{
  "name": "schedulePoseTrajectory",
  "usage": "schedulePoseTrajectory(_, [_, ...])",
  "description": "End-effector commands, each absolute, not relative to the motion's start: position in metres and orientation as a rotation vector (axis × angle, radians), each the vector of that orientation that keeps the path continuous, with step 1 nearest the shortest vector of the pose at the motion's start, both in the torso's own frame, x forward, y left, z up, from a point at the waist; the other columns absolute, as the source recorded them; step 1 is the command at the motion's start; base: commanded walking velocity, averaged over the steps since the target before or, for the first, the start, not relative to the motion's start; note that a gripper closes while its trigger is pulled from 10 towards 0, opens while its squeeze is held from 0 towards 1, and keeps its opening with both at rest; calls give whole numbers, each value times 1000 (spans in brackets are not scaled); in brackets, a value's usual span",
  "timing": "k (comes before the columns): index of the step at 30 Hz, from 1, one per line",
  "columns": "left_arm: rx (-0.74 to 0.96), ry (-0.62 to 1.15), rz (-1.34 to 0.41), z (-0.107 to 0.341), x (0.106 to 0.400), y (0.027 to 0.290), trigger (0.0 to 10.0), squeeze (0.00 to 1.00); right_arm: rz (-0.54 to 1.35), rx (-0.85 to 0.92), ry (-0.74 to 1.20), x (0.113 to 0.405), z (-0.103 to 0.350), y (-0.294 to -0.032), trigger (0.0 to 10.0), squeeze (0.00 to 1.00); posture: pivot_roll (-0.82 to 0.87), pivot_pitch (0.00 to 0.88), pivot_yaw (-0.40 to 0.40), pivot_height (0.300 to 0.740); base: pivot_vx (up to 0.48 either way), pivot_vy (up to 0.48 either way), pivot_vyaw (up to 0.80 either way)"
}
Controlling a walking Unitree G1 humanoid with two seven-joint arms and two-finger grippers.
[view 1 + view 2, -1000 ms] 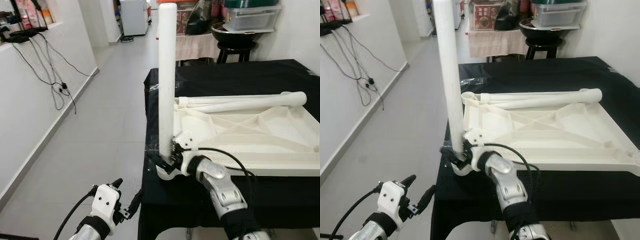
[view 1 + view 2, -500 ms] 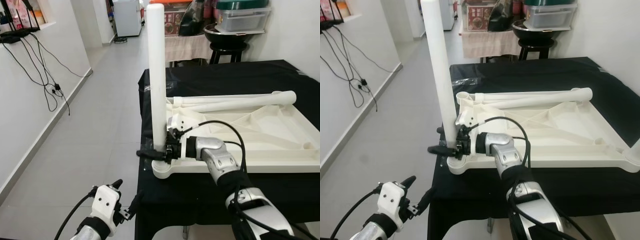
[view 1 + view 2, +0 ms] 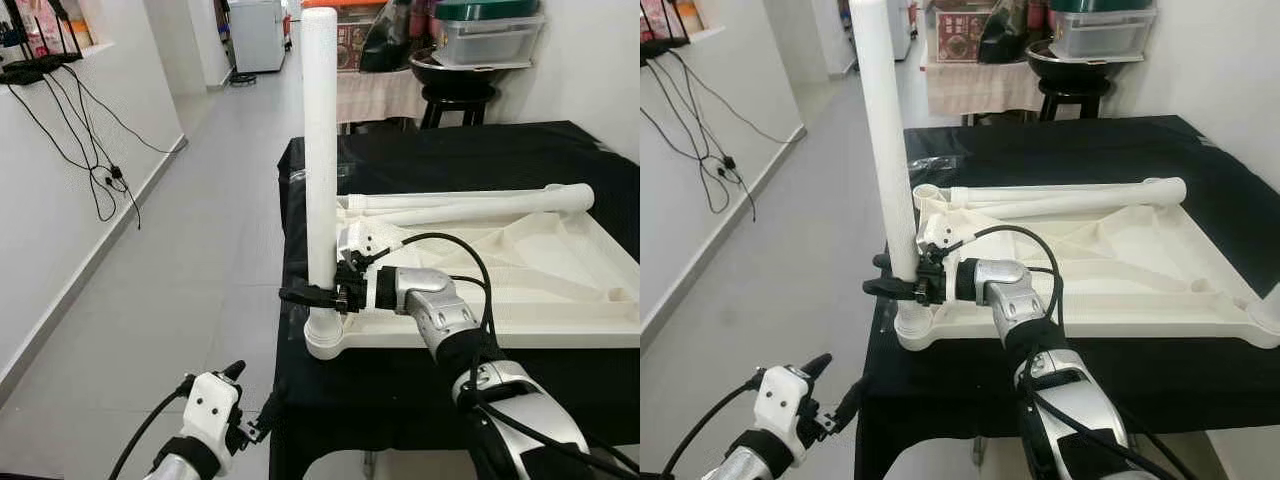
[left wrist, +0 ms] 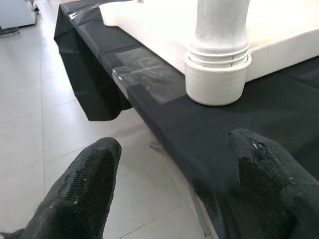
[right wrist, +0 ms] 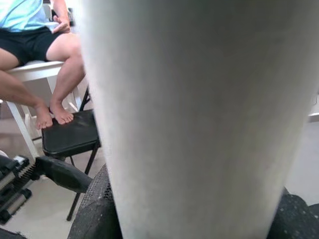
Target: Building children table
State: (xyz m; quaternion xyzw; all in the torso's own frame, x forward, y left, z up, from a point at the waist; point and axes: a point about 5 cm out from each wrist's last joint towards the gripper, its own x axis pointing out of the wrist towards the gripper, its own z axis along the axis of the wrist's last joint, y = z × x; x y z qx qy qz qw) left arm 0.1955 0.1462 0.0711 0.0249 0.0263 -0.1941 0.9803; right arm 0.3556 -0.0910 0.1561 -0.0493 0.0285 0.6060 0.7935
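The right pincer [image 3: 318,296] clamps the white table leg [image 3: 321,150] low down, just above the corner socket [image 3: 325,338] of the upside-down tabletop [image 3: 520,270] on the black worktop [image 3: 400,385]. The leg stands upright in that socket, right under the pincer. To seat it well, I'd keep it plumb and twist or press straight down. The left pincer [image 4: 172,179] hangs wide open beside the worktop's edge, idle.

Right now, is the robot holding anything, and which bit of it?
The right gripper holds the upright white table leg near its bottom end, just above the tabletop's corner socket. The left gripper holds nothing.
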Motion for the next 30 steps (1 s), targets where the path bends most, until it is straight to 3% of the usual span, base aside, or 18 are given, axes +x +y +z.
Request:
schedulePoseTrajectory(1, [45, 59, -387, 71, 194, 147, 10000, 0, 1277, -134, 125, 351, 139, -97, 0, 0, -2, 0, 15, 740, 0, 0, 0])
schedulePoseTrajectory(2, [45, 59, -387, 71, 194, 147, 10000, 0, 1277, -134, 125, 351, 139, -97, 0, 0, -2, 0, 15, 740, 0, 0, 0])
schedulePoseTrajectory(4, [45, 62, -382, 72, 191, 151, 10000, 0, 631, -91, 188, 319, 99, -100, 0, 0, -8, 0, 12, 740, 0, 0, 0])
schedulePoseTrajectory(5, [46, 66, -385, 71, 191, 153, 10000, 0, 479, -103, 207, 300, 92, -102, 0, 0, -32, 0, 31, 740, 0, 0, 0])
schedulePoseTrajectory(7, [48, 68, -390, 71, 191, 152, 10000, 0, 382, -130, 201, 292, 92, -107, 0, 0, -30, 0, 32, 740, 0, 0, 0])
schedulePoseTrajectory(15, [46, 69, -391, 71, 193, 152, 10000, 0, 419, -159, 182, 301, 94, -106, 0, 0, -20, 0, 25, 740, 0, 0, 0])
schedulePoseTrajectory(16, [46, 67, -387, 71, 193, 152, 10000, 0, 435, -166, 179, 304, 95, -105, 8510, 0, -16, 0, 21, 740, 0, 0, 0])
schedulePoseTrajectory(17, [47, 65, -385, 72, 193, 151, 10000, 0, 450, -155, 181, 305, 97, -102, 10000, 0, -15, 0, 21, 740, 0, 0, 0])
schedulePoseTrajectory(21, [47, 64, -384, 72, 194, 151, 10000, 0, 464, -130, 176, 308, 101, -101, 10000, 0, -14, 0, 21, 740, 0, 0, 0])
schedulePoseTrajectory(22, [46, 64, -385, 72, 195, 151, 10000, 0, 498, -119, 157, 311, 110, -98, 10000, 1000, -14, 0, 21, 740, 0, 0, 0])
schedulePoseTrajectory(23, [46, 64, -385, 72, 195, 151, 10000, 0, 498, -119, 157, 311, 110, -98, 10000, 1000, -14, 0, 21, 740, 0, 0, 0])
schedulePoseTrajectory(25, [44, 64, -390, 71, 197, 149, 10000, 0, 756, -79, 39, 329, 141, -91, 10000, 1000, -1, 0, 18, 740, 0, 0, 0])
schedulePoseTrajectory(27, [43, 63, -391, 71, 197, 149, 10000, 0, 853, -75, 2, 333, 151, -89, 10000, 1000, -1, 0, 18, 740, 0, 0, 0])
schedulePoseTrajectory(28, [44, 63, -391, 71, 198, 148, 10000, 0, 951, -91, -6, 339, 157, -90, 10000, 0, 3, 0, 18, 740, 0, 0, 0])
schedulePoseTrajectory(30, [44, 63, -391, 71, 198, 148, 10000, 0, 951, -91, -6, 339, 157, -90, 10000, 0, 3, 0, 18, 740, 0, 0, 0])
